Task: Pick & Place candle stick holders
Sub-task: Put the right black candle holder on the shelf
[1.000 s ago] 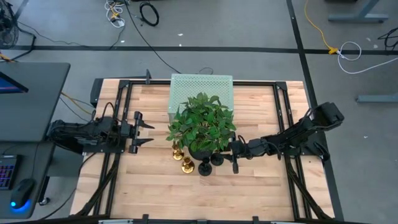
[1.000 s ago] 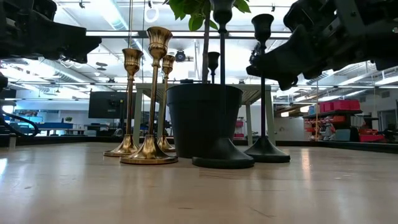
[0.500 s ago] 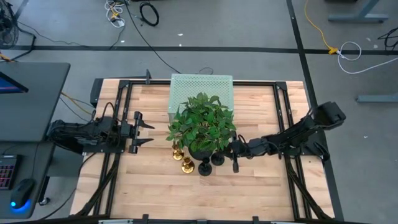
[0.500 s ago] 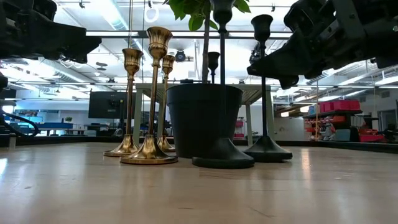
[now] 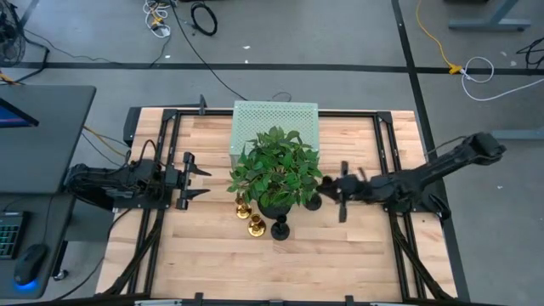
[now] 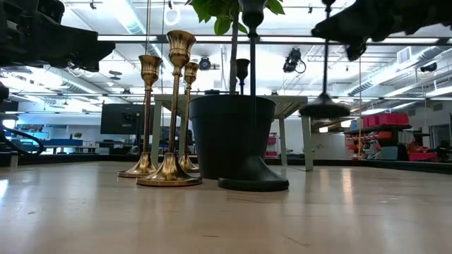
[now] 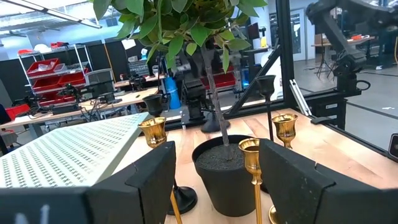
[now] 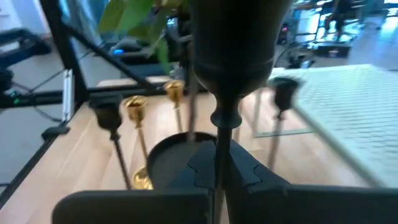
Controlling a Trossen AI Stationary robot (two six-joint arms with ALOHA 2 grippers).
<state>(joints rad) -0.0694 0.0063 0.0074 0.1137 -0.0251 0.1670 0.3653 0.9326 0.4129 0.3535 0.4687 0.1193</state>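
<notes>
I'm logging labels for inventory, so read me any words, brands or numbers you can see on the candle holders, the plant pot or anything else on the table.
None can be read in any view.
The gold candle stick holders, the black candle stick holder and the plant pot are plain, with no print showing.
The black holder lifted by the right tool carries no marking.
Monitors and bins in the room behind show nothing legible.

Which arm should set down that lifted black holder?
The right. Its gripper is already shut on the black candle stick holder, whose base hangs clear of the table. The left gripper waits open beyond the plant pot.
</notes>
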